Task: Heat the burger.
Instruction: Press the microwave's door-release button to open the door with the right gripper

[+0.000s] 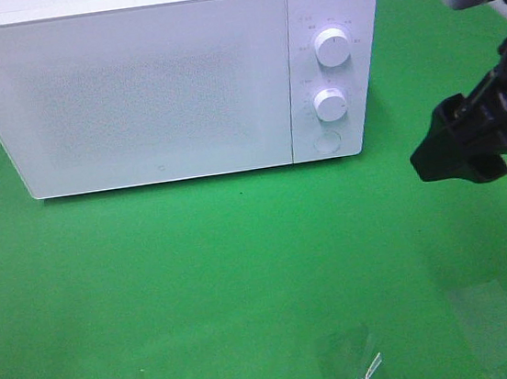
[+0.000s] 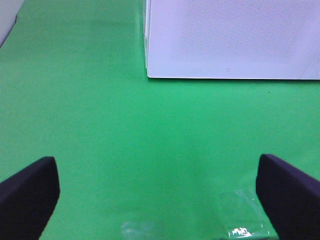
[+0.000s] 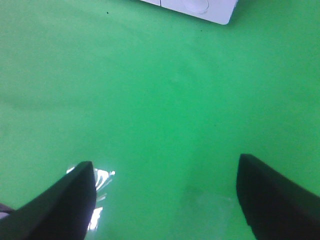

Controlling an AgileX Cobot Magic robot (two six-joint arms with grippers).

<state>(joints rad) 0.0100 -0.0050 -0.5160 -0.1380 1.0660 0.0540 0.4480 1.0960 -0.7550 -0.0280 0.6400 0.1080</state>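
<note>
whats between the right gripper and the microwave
Only bare green cloth. The exterior high view shows the right gripper hanging apart from the microwave, off its dial side.

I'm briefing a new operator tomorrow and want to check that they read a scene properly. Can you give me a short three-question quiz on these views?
1. True or false: the microwave door is shut.
2. How many round knobs are on the microwave's front? A one, B two, C three.
3. Fill in: the left gripper and the right gripper both stand ____, holding nothing.

Key: 1 true; 2 B; 3 open.
</note>
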